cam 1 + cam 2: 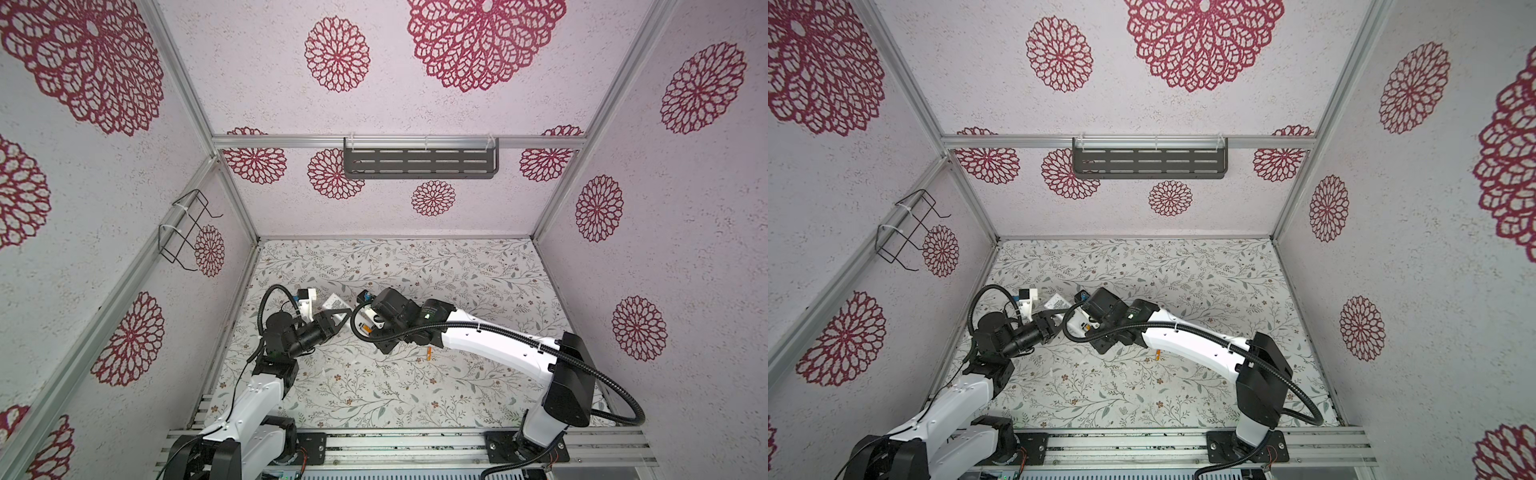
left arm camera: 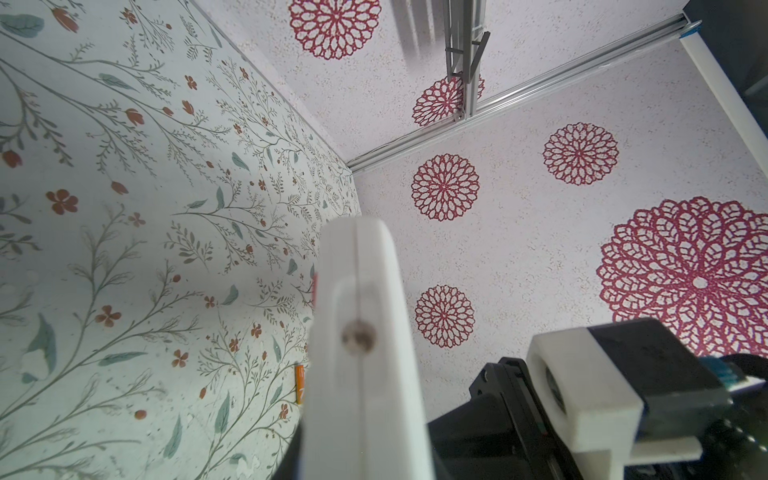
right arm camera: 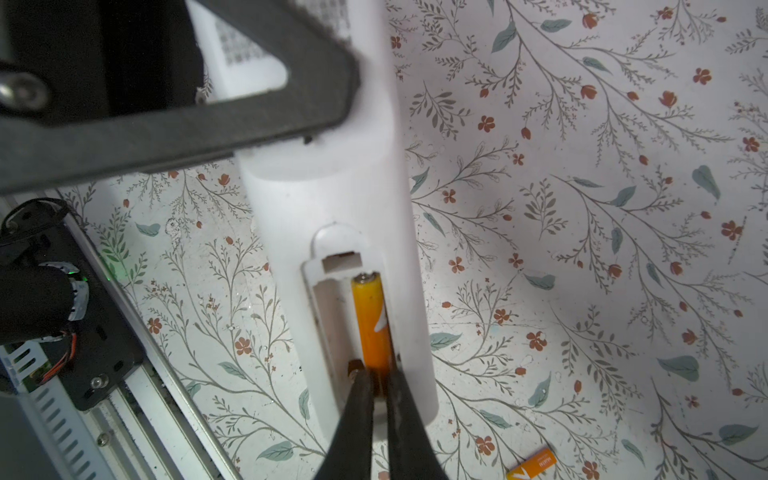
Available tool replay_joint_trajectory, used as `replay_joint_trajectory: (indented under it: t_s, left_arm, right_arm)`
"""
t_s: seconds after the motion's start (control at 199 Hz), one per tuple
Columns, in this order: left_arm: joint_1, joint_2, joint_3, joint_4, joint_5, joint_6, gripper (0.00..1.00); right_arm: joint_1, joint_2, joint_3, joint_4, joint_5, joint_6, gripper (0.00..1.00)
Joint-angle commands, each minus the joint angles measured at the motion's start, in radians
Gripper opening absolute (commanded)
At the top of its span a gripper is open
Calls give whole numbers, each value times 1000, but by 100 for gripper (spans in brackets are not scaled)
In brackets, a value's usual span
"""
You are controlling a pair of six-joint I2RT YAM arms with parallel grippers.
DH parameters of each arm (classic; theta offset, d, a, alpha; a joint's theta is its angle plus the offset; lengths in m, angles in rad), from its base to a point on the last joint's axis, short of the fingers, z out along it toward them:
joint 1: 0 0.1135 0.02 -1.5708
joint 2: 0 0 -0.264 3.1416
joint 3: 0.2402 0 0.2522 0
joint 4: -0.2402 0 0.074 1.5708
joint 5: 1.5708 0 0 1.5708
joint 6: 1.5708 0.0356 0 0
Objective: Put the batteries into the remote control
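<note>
Inside the remote control (image 3: 332, 187), a battery (image 3: 371, 320) lies between the right jaws.

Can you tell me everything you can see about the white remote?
The remote is slim, white, smooth plastic, back side up, seemingly lifted off the table. Its battery cover is off: one slot holds an orange battery, the slot beside it is empty. A printed label sits near the other end. The left gripper clamps that end; the right gripper pinches the battery's end in the slot.
</note>
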Motion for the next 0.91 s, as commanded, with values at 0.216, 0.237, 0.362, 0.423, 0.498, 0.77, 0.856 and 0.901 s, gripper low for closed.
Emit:
replay_joint_trajectory:
  t_s: [0.216,0.237,0.362,0.423,0.498,0.77,0.856,0.901]
  left_arm:
    - [0,-50,19,8,86,-30,0]
    - [-1,-55,20,2,89,-30,0]
    - [9,-83,30,-47,118,-26,0]
    - [15,-94,34,-62,133,-28,0]
    - [20,-102,42,-92,152,-23,0]
    - [23,-98,61,-157,172,4,0]
    - [24,-103,65,-202,150,34,0]
    - [24,-108,69,-236,134,58,0]
  right_arm:
    - [1,46,54,3,140,-27,11]
    - [1,47,54,3,145,-31,11]
    - [1,53,42,18,168,-61,11]
    - [2,57,39,24,180,-77,11]
    - [5,57,29,34,199,-100,11]
    - [7,59,23,64,193,-175,12]
    - [5,37,20,75,149,-172,13]
    - [5,17,13,82,123,-163,15]
